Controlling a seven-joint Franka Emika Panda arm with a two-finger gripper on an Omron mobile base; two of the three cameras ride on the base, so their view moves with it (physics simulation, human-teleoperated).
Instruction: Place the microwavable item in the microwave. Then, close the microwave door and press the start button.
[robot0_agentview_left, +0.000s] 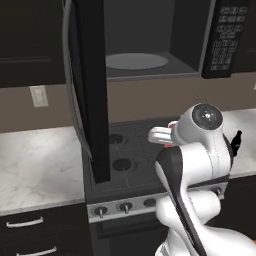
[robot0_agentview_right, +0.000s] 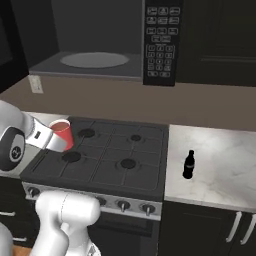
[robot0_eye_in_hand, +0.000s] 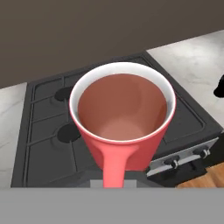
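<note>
1. Seemingly mid-carry, in the left base view the robot's arm rises in front of the stove (robot0_agentview_left: 125, 150), and only a sliver of the red cup (robot0_agentview_left: 172, 134) shows beside the wrist. The microwave door (robot0_agentview_left: 92, 85) stands swung wide to the left of the stove, edge-on to the camera, leaving the microwave (robot0_agentview_left: 150, 45) cavity and its turntable plate (robot0_agentview_left: 136, 61) exposed above the stove.

2. Seen from the right base view, the cup (robot0_agentview_right: 61, 134) hangs above the stove's (robot0_agentview_right: 107, 155) left burners, tilted, well below the microwave (robot0_agentview_right: 95, 40). The keypad panel (robot0_agentview_right: 161, 42) sits above the stove's right half. A cola bottle (robot0_agentview_right: 188, 164) stands on the worktop (robot0_agentview_right: 220, 165) just right of the stove, likely left behind as unsuitable.

3. From the hand view, the end effector (robot0_eye_in_hand: 114, 175) appears closed on the cup (robot0_eye_in_hand: 122, 118), whose open mouth faces the camera above the stove (robot0_eye_in_hand: 48, 127); the fingertips themselves are hidden. Judging by this, the lift into the cavity remains.
</note>
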